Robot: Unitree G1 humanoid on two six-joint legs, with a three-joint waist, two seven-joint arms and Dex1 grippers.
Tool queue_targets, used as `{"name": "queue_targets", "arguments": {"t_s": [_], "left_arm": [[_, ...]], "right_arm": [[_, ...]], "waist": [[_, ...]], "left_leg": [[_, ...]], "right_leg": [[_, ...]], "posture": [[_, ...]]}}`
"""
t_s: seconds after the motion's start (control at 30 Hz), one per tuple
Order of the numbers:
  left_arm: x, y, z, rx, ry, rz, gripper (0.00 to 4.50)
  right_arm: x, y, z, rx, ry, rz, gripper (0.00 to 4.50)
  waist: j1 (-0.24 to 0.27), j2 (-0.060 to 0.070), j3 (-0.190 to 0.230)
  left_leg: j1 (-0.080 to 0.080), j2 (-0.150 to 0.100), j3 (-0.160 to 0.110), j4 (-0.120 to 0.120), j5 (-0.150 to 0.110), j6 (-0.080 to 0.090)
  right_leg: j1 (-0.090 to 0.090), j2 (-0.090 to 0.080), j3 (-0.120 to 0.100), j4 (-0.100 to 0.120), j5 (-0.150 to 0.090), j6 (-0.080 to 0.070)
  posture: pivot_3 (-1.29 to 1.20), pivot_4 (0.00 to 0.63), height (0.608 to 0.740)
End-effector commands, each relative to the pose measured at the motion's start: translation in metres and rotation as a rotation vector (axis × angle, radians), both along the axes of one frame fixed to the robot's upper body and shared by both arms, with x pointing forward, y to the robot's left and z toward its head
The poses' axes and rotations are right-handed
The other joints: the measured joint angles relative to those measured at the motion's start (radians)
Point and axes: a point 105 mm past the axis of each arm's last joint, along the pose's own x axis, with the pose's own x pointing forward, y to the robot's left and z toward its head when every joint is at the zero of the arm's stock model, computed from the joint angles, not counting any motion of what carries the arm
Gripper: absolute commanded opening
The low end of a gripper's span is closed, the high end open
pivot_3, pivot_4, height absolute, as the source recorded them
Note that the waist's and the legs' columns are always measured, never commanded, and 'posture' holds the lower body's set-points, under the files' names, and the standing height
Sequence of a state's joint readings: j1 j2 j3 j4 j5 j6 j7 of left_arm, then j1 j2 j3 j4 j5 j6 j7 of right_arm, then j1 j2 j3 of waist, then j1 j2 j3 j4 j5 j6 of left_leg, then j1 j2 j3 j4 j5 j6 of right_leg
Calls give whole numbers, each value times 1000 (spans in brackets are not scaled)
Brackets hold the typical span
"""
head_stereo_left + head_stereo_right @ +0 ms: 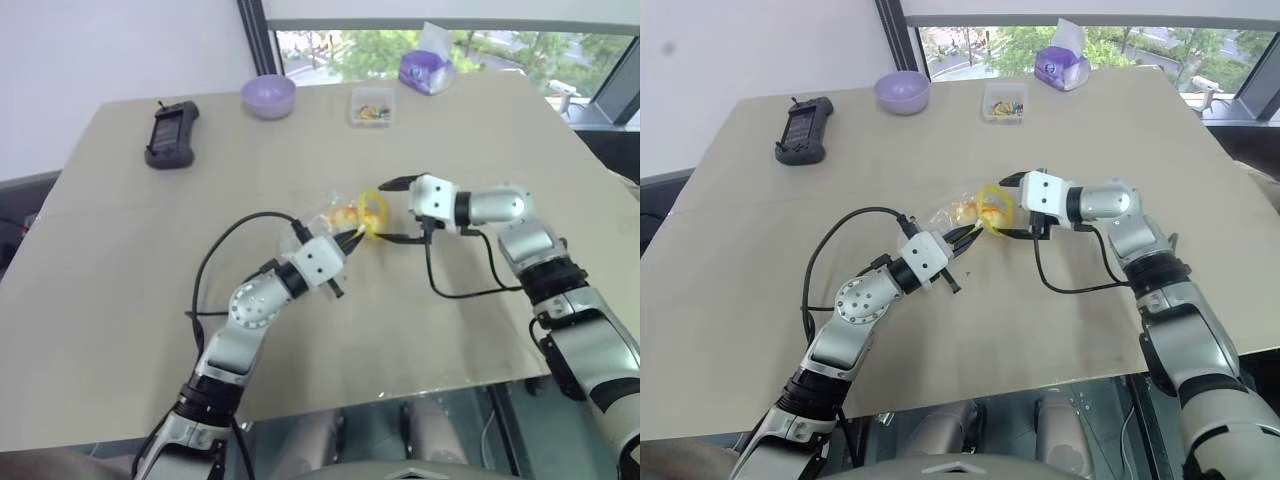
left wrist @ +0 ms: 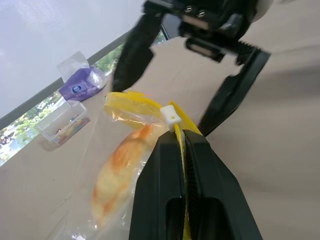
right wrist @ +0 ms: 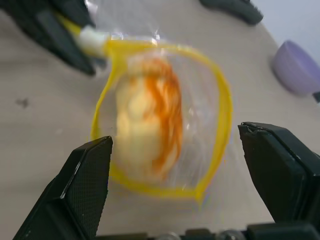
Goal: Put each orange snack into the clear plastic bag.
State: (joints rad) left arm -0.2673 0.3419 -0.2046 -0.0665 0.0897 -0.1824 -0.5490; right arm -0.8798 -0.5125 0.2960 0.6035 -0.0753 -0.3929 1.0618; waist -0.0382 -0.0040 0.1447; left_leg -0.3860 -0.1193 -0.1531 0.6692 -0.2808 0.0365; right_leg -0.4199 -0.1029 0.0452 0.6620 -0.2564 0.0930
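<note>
Left gripper (image 1: 352, 238): we've got it clenched on the bag's (image 3: 200, 100) yellow seal strip, mid-bench.
Bun (image 3: 147, 120): we see it inside the bag.
Right gripper (image 3: 182, 175): released, jaws wide, just right of the bag mouth.

Office-like room: table (image 1: 150, 300), window (image 1: 500, 45)

A pale beige desk (image 1: 300, 330) fills the room's centre; behind its far edge a window (image 1: 480, 45) gives daylight and green trees; left of the window stands a dark frame post (image 1: 255, 40), then a plain white wall (image 1: 110, 45); the desk's near edge overhangs grey floor.
</note>
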Motion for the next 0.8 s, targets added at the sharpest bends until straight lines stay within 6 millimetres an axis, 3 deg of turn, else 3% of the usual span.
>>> {"name": "queue_targets", "arguments": {"t_s": [0.03,0.17,0.3,0.57,0.8], "left_arm": [[0,-1,7,-10,-36,-7,0],[0,-1,8,-10,-38,-11,0],[0,-2,8,-9,-38,-14,0],[-1,-1,8,-8,-39,-12,0],[-3,-2,8,-13,-36,-11,0]], "right_arm": [[8,-23,-1,-80,-50,-52,4390],[18,-18,-14,-88,-83,-96,4390],[23,4,-24,-49,-93,-88,4390],[41,33,-12,98,-167,-165,4390],[60,26,5,159,-236,-304,4390]], "waist": [[1,0,0],[-7,0,0],[-9,0,0],[-2,0,0],[-6,0,0]], "left_leg": [[0,0,0,0,0,0],[1,0,2,0,0,0],[2,1,5,-1,0,0],[2,1,5,-1,0,0],[3,1,5,-1,0,0]], "right_leg": [[0,0,0,0,0,0],[0,0,1,0,0,0],[0,1,5,1,0,0],[0,1,4,1,0,0],[0,2,5,1,0,0]], "posture": [[0,150,736],[0,150,736],[0,150,736],[0,150,736],[0,150,736]]}}
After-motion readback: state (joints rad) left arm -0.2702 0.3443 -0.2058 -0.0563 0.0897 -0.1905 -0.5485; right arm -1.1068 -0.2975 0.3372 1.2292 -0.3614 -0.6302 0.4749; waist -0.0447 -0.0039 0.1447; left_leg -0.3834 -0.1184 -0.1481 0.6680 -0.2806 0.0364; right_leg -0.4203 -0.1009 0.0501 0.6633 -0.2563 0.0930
